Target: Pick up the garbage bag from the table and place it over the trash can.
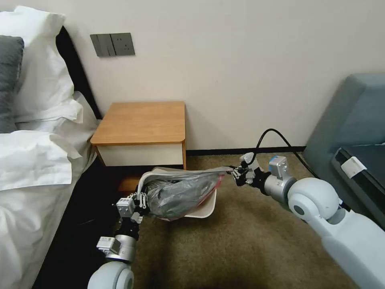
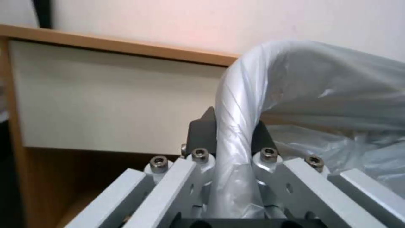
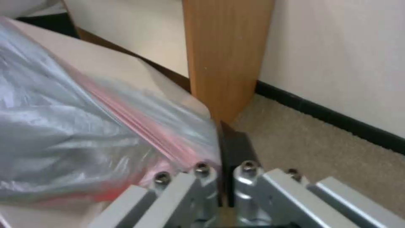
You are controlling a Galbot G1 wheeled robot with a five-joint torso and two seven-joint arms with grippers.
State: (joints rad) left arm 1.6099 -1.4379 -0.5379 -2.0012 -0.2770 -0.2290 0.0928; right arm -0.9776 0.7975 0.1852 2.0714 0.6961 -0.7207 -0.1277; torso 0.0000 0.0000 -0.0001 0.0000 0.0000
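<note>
On the carpet [image 1: 248,241] in front of the table [image 1: 140,122], the trash can [image 1: 206,208] stands tilted with its open mouth turned toward the robot, and the garbage bag [image 1: 180,192] is stretched across that mouth between the two grippers. The left gripper [image 1: 141,199] sits at the can's left side, low and close to the bed [image 1: 36,168], and its fingers are clamped on a twisted rope of grey film; in the left wrist view this rope [image 2: 236,133] rises out from between the dark pads [image 2: 202,129] and arches over toward the loose body of the bag. The right gripper [image 1: 237,173] is at the can's upper right corner, near the table's front right leg, and it is pinched on the other end of the bag's edge, pulling the film into a taut band along the top of the can. In the right wrist view the pinkish-red rim [image 3: 139,123] of the bag runs down into the closed fingers [image 3: 234,148], with the beige wall of the can [image 3: 105,69] behind it and the wooden table leg [image 3: 227,57] just beyond. Most of the bag bunches in crinkled folds inside and over the can's opening, bulging toward the left gripper. The table top itself is bare wood, set against the wall [image 1: 240,60] between the bed and a grey couch [image 1: 353,116]. A black cable [image 1: 276,134] loops up from the right arm's wrist.
</note>
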